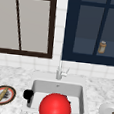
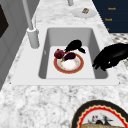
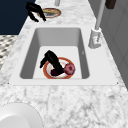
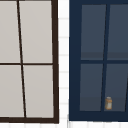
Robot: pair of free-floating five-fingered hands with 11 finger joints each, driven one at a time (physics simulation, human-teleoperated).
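A white plate with an orange-red rim (image 2: 75, 70) (image 3: 46, 72) lies on the sink floor. On it are a dark purple eggplant (image 2: 69, 56) (image 3: 54, 72) and a round dark-red fruit (image 2: 59, 53) (image 3: 69, 68). My right hand (image 2: 74, 45) (image 3: 51, 59) reaches down into the sink, its fingers stretched onto the eggplant and its thumb held off to the side. My left hand (image 1: 28, 94) (image 2: 112, 56) (image 3: 34, 10) hangs in the air over the sink's front left corner, fingers relaxed, holding nothing. In the front view a large red ball (image 1: 55, 108) covers the sink's front and most of the right hand.
The faucet (image 1: 59, 70) (image 2: 31, 30) (image 3: 96, 32) stands behind the basin. A patterned plate with a long tan item (image 1: 2, 95) (image 3: 51, 12) lies on the left counter. A white plate with a small brown item (image 1: 108, 113) (image 2: 83, 12) lies on the right. A small bottle (image 1: 102, 47) (image 4: 108, 103) stands behind the dark cabinet glass.
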